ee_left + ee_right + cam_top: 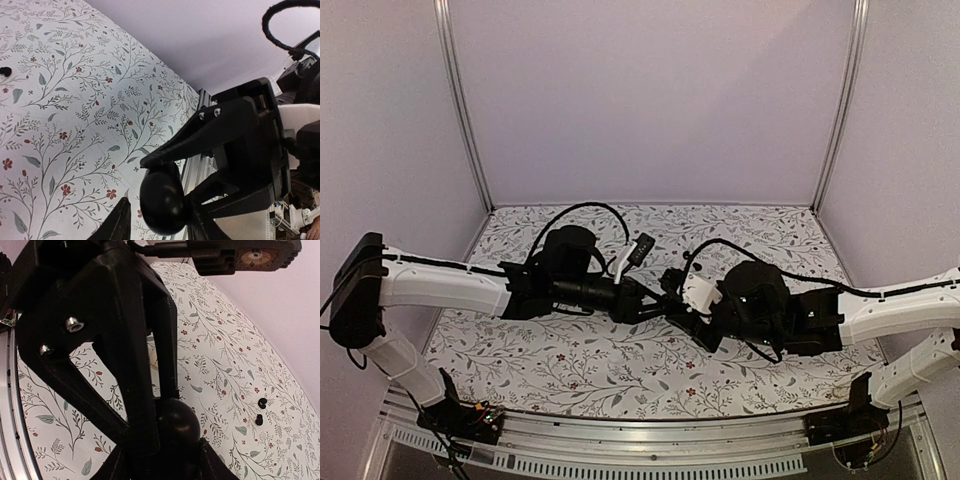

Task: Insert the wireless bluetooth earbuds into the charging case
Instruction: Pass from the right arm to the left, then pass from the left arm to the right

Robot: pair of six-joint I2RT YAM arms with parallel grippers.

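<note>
The black oval charging case (162, 202) hangs above the cloth in the middle, where my two grippers meet. My right gripper (165, 465) is shut on the case (179, 422), and its fingers (200, 135) pinch it from above and from the side. My left gripper (159, 225) straddles the case. One finger touches it and a gap shows at the other finger (117, 225), so the gripper reads as open. Two tiny black earbuds (262, 402) (258, 419) lie close together on the cloth. One earbud (5, 71) shows in the left wrist view. In the top view the grippers (665, 298) hide the case.
The floral tablecloth (580, 370) covers the table. An aluminium rail (195, 165) runs along its near edge. Pale walls close in the back and sides. Black cables (580, 210) loop above both wrists.
</note>
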